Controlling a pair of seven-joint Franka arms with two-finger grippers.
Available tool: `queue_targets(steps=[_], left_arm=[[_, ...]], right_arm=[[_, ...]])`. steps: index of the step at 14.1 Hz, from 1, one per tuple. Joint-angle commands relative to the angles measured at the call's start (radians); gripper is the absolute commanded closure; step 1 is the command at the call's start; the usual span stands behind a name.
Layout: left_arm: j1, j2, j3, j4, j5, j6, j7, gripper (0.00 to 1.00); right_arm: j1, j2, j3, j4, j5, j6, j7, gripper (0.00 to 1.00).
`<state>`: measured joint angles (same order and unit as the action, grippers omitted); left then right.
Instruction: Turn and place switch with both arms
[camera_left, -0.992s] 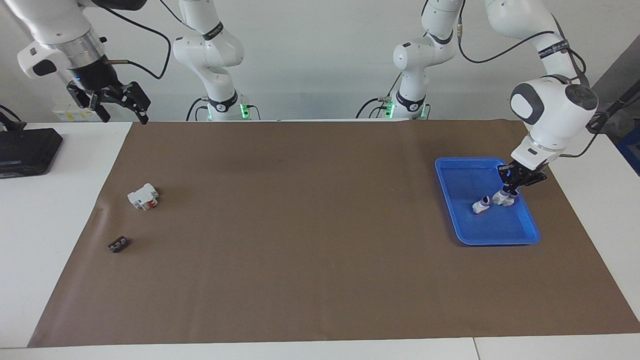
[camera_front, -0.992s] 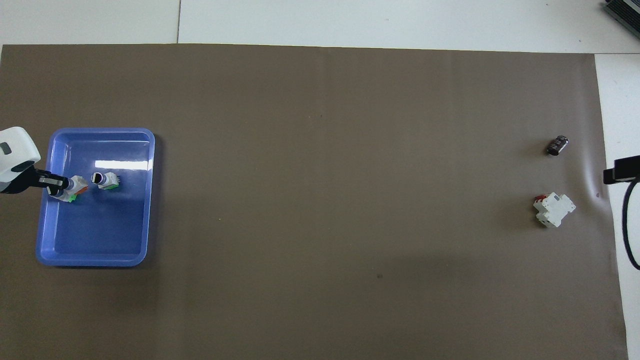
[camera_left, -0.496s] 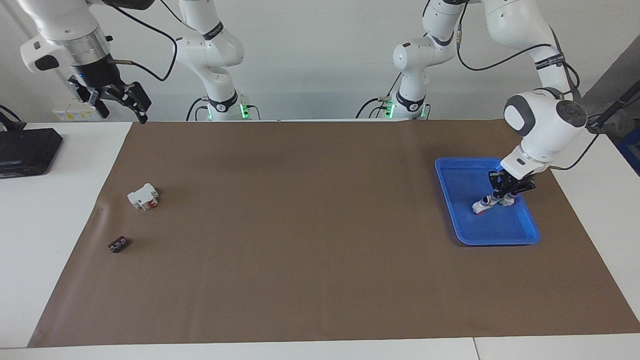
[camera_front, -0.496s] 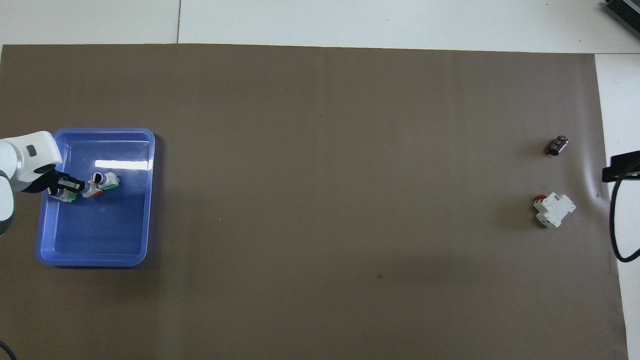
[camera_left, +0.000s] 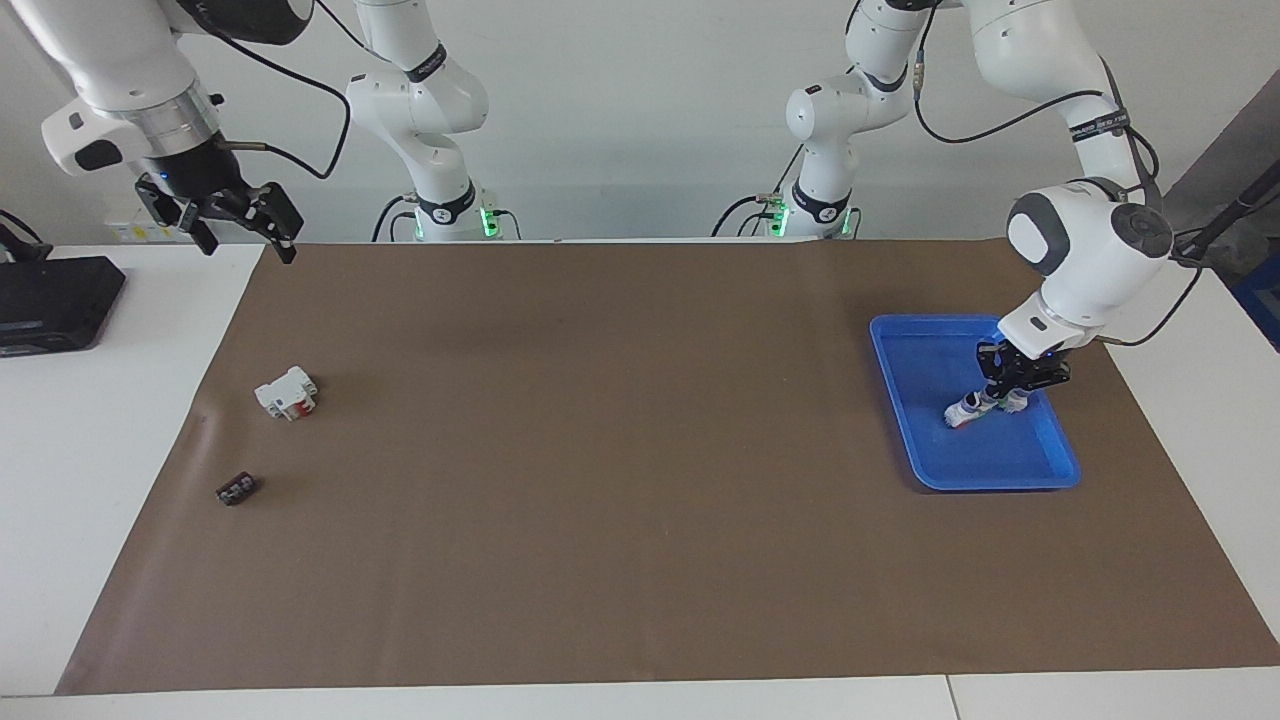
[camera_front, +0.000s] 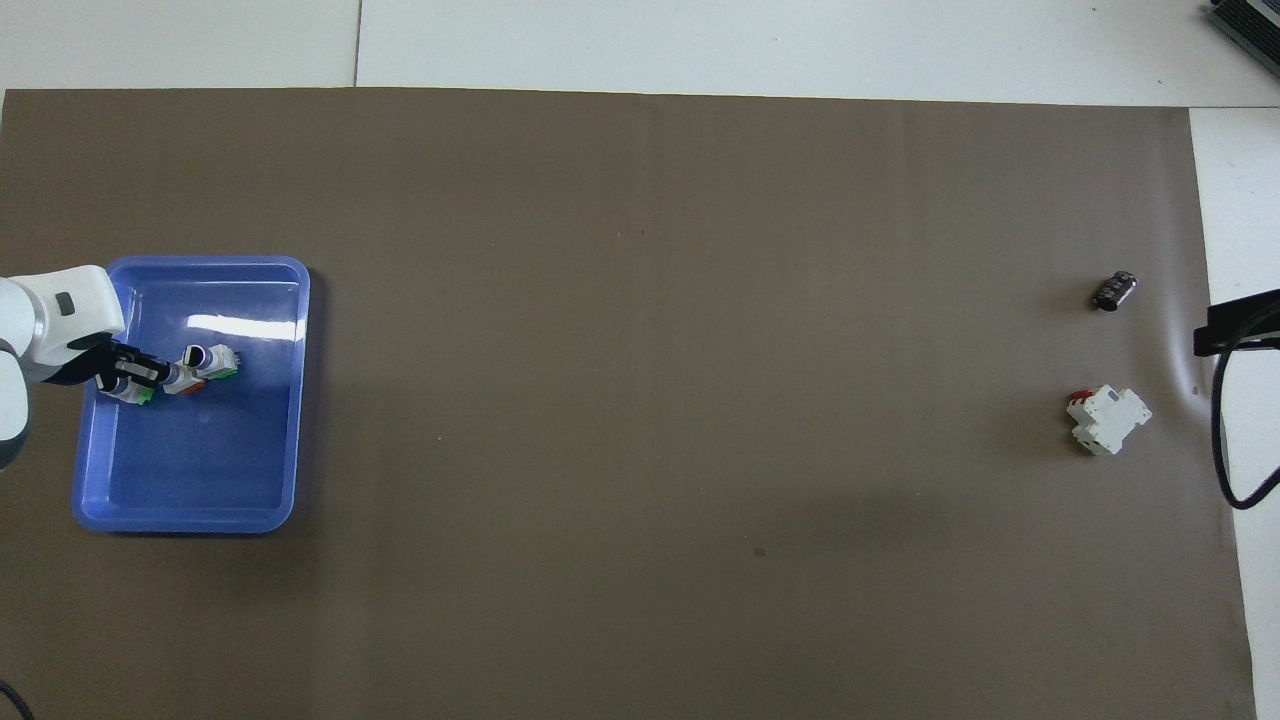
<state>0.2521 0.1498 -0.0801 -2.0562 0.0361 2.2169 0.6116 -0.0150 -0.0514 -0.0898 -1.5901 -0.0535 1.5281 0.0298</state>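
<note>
A shallow blue plastic tray (camera_left: 905, 400) (camera_front: 290, 400) with rounded corners sits on the matte brown mat (camera_left: 620, 450) (camera_front: 650, 350) toward the left arm's end of the table. Over the tray, the left gripper (camera_left: 1003, 392) (camera_front: 158, 377) is down inside it, fingers closed tight on the switch (camera_left: 966, 408) (camera_front: 186, 384), a small blocky white piece with an orange section. Touching it lies a similar little switch with a green part (camera_front: 214, 360), round knob end up. The right gripper (camera_left: 240, 215) waits in the air, well apart from the tray, near the mat's edge at the right arm's end, fingers spread wide and holding nothing. Well away from the tray, a chunky white block with a red part (camera_left: 286, 392) (camera_front: 1106, 420) and a small dark piece (camera_left: 236, 489) (camera_front: 1114, 291) lie on the mat.
</note>
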Motion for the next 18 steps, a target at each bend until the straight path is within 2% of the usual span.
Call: queue_targets(steps=[1, 4, 18], left_arm=[[-0.011, 0.027, 0.000, 0.022, 0.013, 0.014, 0.017, 1.00], [-0.022, 0.042, -0.001, 0.039, 0.008, 0.012, 0.028, 1.00], [-0.051, 0.044, -0.003, 0.039, 0.004, 0.009, 0.037, 1.00]], right_arm=[[0.003, -0.013, -0.004, 0.009, 0.012, -0.013, -0.027, 0.00], [-0.003, -0.021, -0.007, 0.027, 0.018, -0.040, -0.008, 0.00], [0.009, -0.048, 0.004, -0.034, 0.040, -0.026, 0.058, 0.00]])
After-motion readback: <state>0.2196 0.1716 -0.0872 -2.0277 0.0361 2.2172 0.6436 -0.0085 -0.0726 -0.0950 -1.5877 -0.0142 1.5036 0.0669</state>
